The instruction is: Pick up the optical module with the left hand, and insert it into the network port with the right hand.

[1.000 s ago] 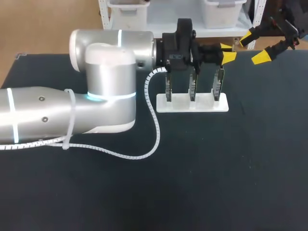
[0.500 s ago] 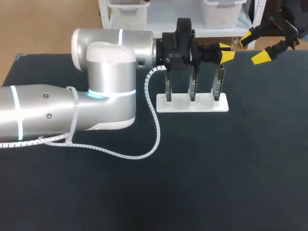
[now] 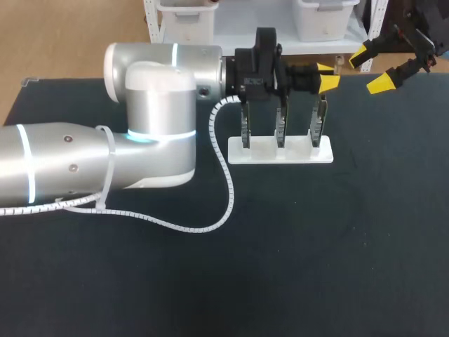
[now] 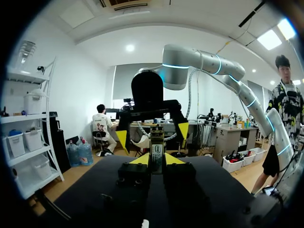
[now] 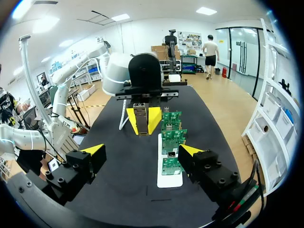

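My left gripper (image 3: 327,75) is clamped on the optical module (image 4: 156,154). Its yellow fingers (image 5: 153,119) press the small metal body from both sides. It sits near the right-hand end of the white stand (image 3: 280,152), clear of the three green circuit boards (image 5: 172,135) that stand upright in a row on that stand. My right gripper (image 3: 372,69) is off past the stand's right end, well apart from it, with its fingers spread wide and nothing between them. In the left wrist view it faces the module head-on. The left arm's white spiral cable (image 3: 228,189) trails over the dark table (image 3: 295,253) just left of the stand.
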